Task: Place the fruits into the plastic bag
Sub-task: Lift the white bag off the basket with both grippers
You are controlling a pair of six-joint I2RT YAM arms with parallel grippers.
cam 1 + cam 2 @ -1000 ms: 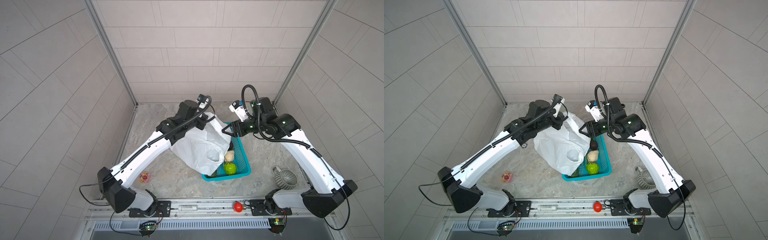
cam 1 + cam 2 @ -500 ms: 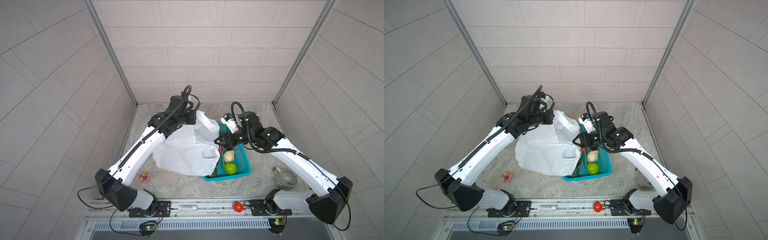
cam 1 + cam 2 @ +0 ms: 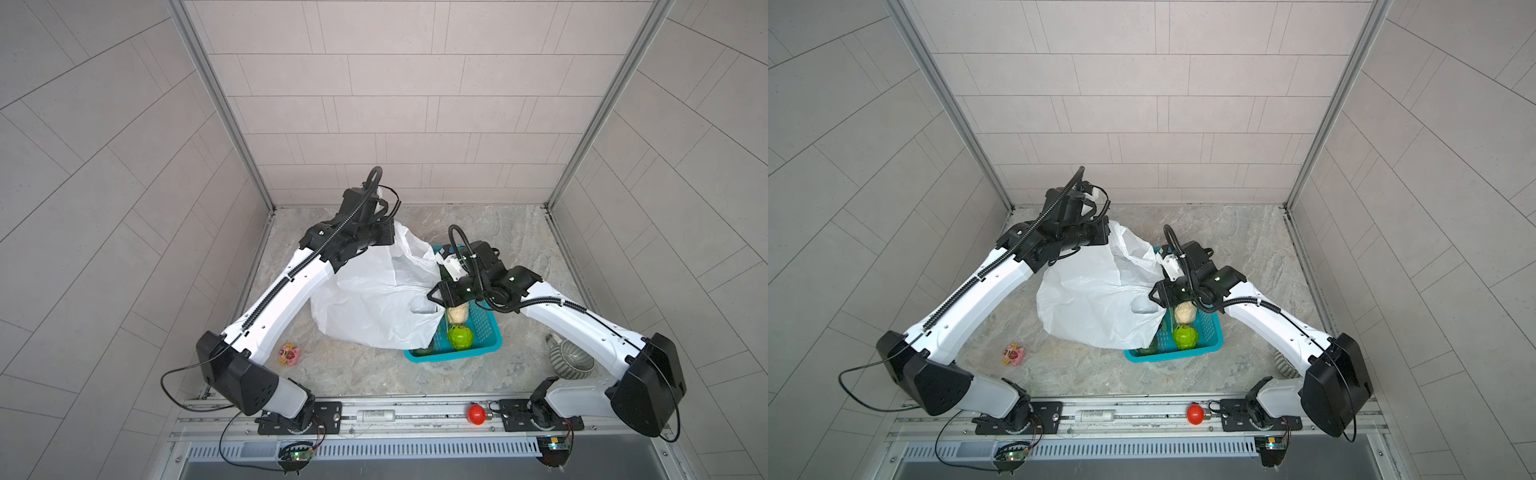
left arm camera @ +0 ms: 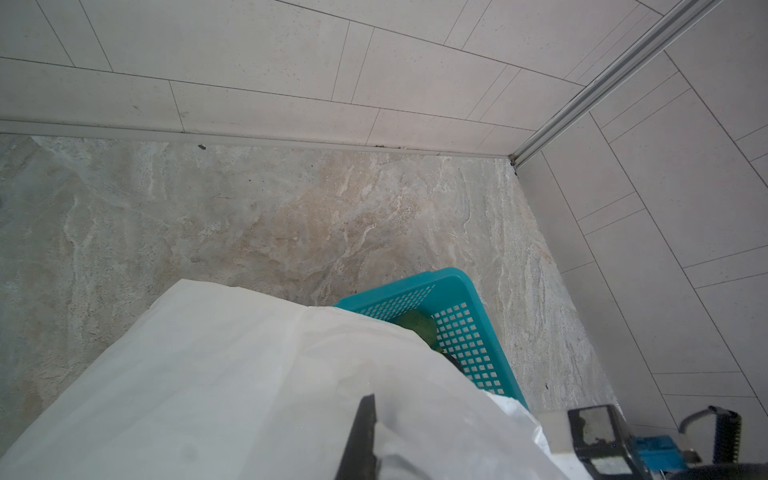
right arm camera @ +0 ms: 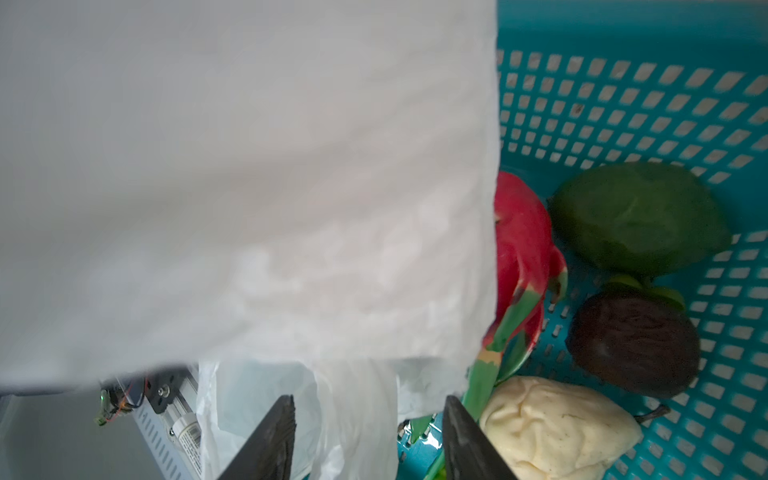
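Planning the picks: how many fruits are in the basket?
6 visible, all in the basket: dragon fruit, avocado, black oval, cream ball, green ball, dark green one in the front left corner. The bag may hide more.

dragon fruit [image 5: 521, 241] half behind plastic bag [image 5: 249, 187]

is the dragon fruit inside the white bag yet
No, the dragon fruit lies in the teal basket beside the avocado, partly behind the plastic bag.

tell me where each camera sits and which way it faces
Top views: high in front, looking down on the table; both arms whole.
Left wrist: left arm, facing the back wall over the plastic bag; one fingertip shows.
Right wrist: right arm, looking down at fruits in the basket; right hand open.
Shared: bag and basket, every view.
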